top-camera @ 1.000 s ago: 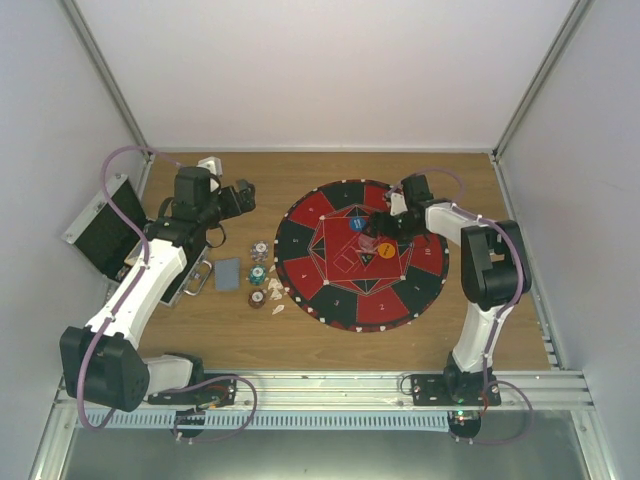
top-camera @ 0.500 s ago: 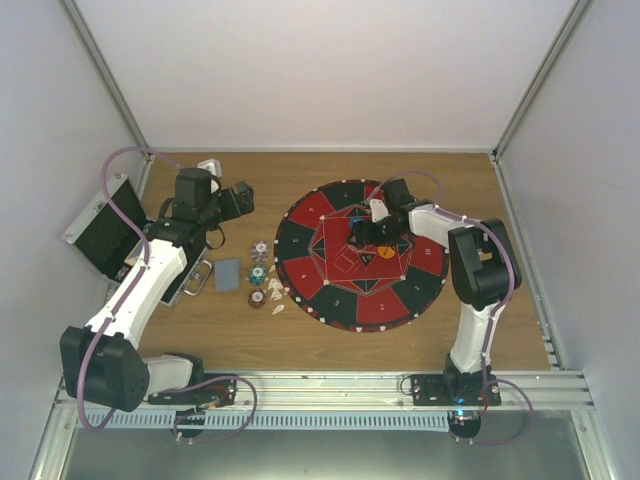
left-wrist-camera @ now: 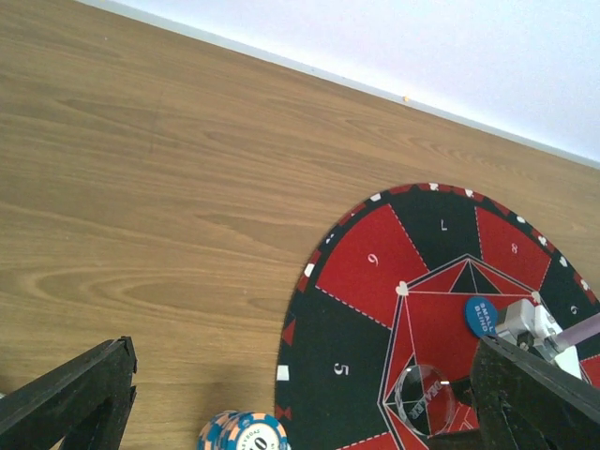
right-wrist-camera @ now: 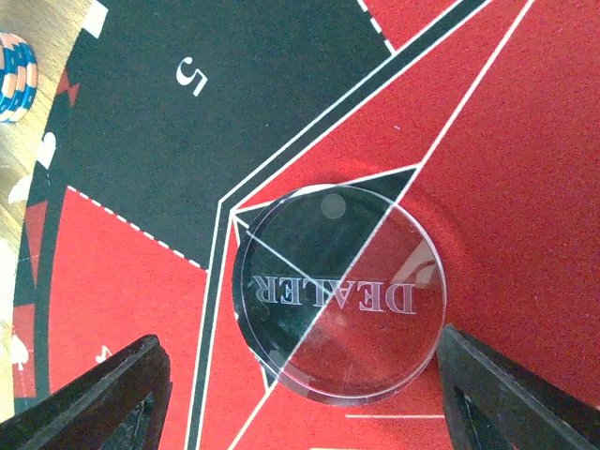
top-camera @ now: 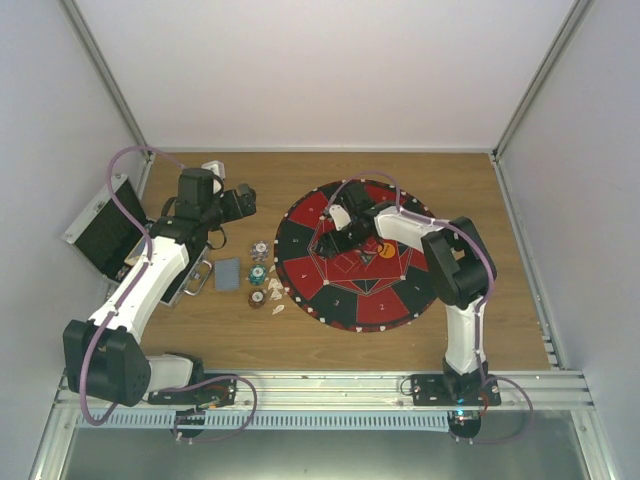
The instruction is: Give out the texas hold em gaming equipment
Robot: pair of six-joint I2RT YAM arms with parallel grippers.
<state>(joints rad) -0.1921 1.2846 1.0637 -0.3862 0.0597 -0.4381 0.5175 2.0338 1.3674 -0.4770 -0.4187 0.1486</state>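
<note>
Progress looked early: the white chip stack (top-camera: 261,249), teal chip stack (top-camera: 258,272) and dark red chip stack (top-camera: 258,297) sat bunched on the table (top-camera: 300,340) just off the 9 o'clock rim of the numbered mat (top-camera: 345,305). The card deck (top-camera: 228,274) lay at their 9 o'clock, and none of it sat on a numbered segment. The orange disc (top-camera: 386,252) lay near mat centre. The blue small-blind disc (left-wrist-camera: 482,316) and clear dealer button (right-wrist-camera: 339,295) lay close together in the centre pattern. By my read the markers were roughly out and the chips and cards were left to hand out. Right arm reached across the mat toward its 10 o'clock, wrist pitched down. The right gripper (right-wrist-camera: 300,394) was spread wide over the dealer button, one finger at its edge and the other clear of it, gripping nothing. Left arm was bent beside the open case (top-camera: 100,230). The left gripper (left-wrist-camera: 300,412) was wide apart and empty, pointing at the mat.
</note>
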